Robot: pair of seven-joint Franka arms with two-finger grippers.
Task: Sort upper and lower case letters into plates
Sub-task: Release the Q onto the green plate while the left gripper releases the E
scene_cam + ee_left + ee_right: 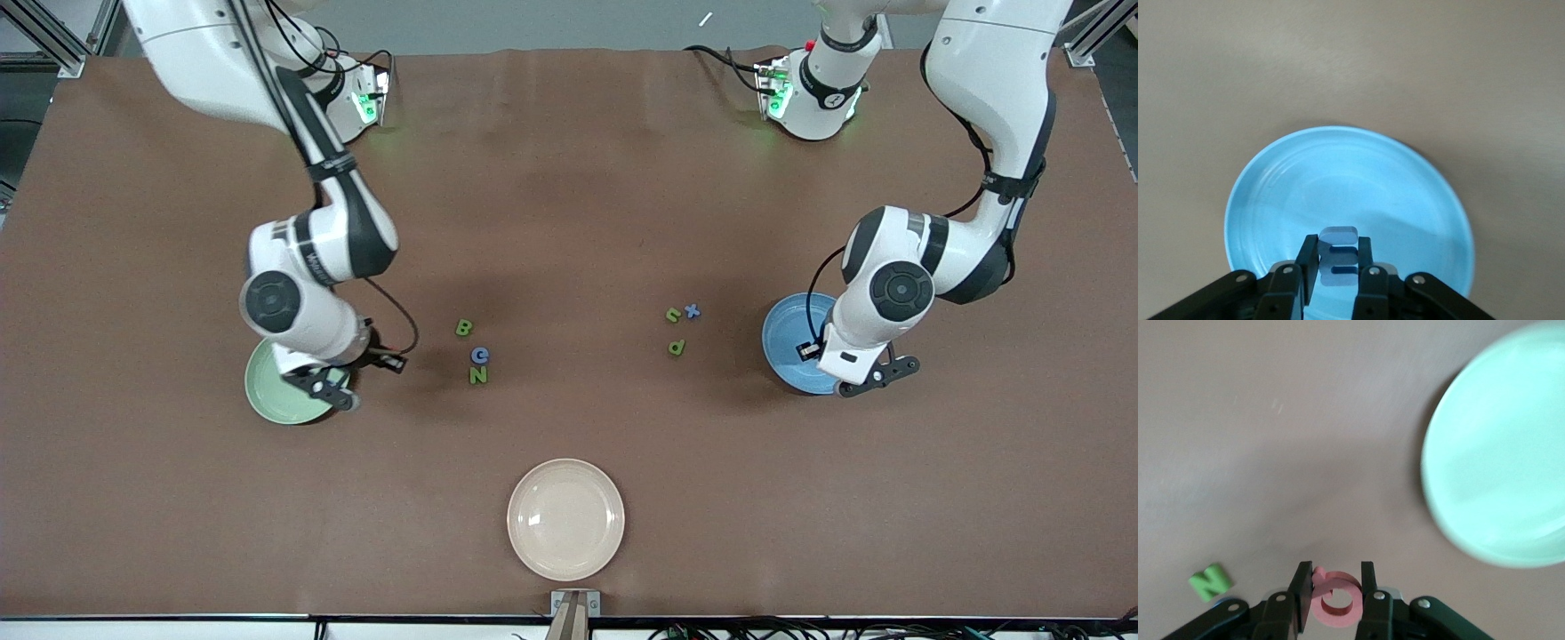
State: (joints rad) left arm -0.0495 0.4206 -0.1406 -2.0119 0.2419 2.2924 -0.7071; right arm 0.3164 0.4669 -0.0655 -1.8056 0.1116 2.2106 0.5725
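While our left gripper is hanging over the blue plate, its fingers are clamping the blue m, a small flat foam-like piece held on edge. Our right gripper is pinching the pink Q, a rounded ring with a little tail, over the table at the edge of the green plate facing the middle.

Between our arms, we are seeing two loose clusters lying on the matte brown cloth. Toward the right arm's end, the B, G and N are sitting close together in a short column, the N nearest the front camera. Toward the left arm's end, the u is almost touching the x, with the p a little nearer the camera. Nothing is standing between either cluster and its plate.

A cream plate, smooth and glossy, is resting near the table's front edge, well apart from the letters. Both coloured plates are round, shallow and shiny, with faint concentric rings.
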